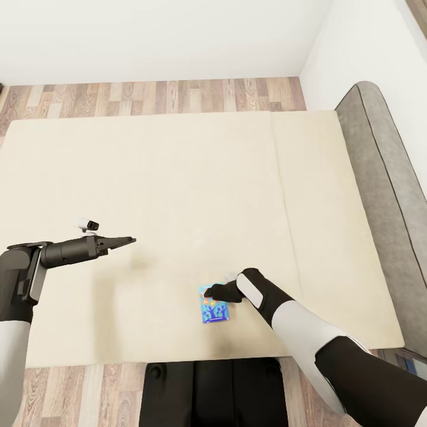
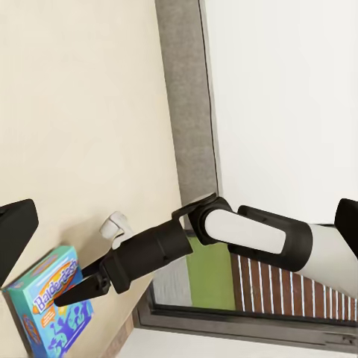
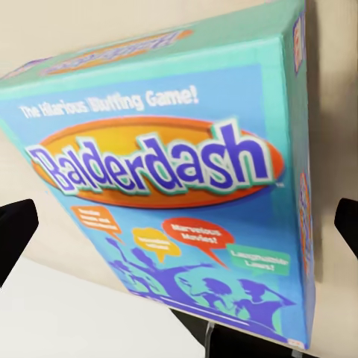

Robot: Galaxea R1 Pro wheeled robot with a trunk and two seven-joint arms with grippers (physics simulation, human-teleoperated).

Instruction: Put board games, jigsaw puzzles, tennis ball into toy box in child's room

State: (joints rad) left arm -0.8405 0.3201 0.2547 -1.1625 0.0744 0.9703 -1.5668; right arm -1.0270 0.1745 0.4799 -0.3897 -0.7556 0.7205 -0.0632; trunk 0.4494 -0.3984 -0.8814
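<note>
A bright blue board game [image 1: 214, 310] with an orange "Balderdash" print lies flat on the beige mattress of the bed [image 1: 178, 190], near its front edge. My right gripper [image 1: 209, 292] hovers at the box's far end, open. In the right wrist view the cover [image 3: 171, 186] looms close, with the two black fingertips [image 3: 15, 233] spread wide at either side of it. My left gripper [image 1: 128, 241] hangs over bare mattress to the left of the box, well apart from it. Its fingers [image 2: 15, 235] stand wide open and hold nothing. From that wrist I also see the box [image 2: 51, 312] under the right gripper [image 2: 76, 289].
A low grey headboard [image 1: 385, 178] runs along the bed's right side against the white wall. Wood plank floor [image 1: 148, 95] shows beyond the far edge and in front. My dark base [image 1: 207, 391] stands at the bed's front edge.
</note>
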